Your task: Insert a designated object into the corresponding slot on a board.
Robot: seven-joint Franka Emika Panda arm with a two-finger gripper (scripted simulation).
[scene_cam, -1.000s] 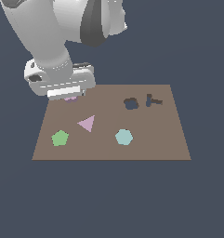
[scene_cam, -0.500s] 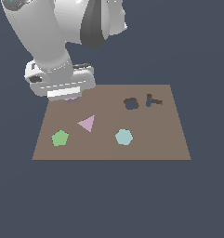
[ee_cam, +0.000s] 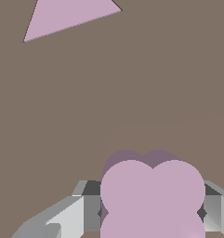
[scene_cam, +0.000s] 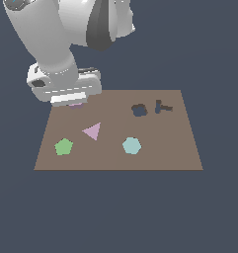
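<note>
Mauve-pink lobed piece [ee_cam: 152,195], flat and matte, sits pinched in the gripper [ee_cam: 150,214] at the plain brown board's [scene_cam: 155,155] far corner, well apart from the dark lobed slot [scene_cam: 138,110]; no writing shows

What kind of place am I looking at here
A simulated shape-sorting test scene, most likely: a plain brown board floats against a featureless dark backdrop, with flat coloured pieces like the teal hexagon on it, cut-out holes such as the lobed slot, and one white robot arm.
</note>
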